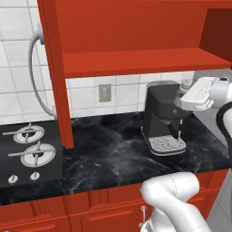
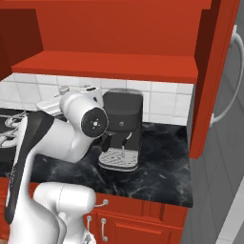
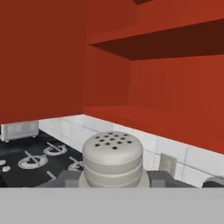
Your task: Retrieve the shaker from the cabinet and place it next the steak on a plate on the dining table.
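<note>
Your shaker (image 3: 113,158) sits clamped between the gripper (image 3: 113,179) fingers, outside the cabinet (image 3: 166,109) and above the counter. It looks light, rigid and smooth-sided, so you should keep the squeeze on its body below the cap

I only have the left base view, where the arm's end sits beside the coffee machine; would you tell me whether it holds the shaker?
Observer: Yes. The hand view shows the shaker gripped between the fingers, with its perforated cap uppermost in that view.
Operator: Thank you. Which way is that camera looking?
Observer: Toward the stove burners, with the red cabinet rising behind the shaker.
</note>
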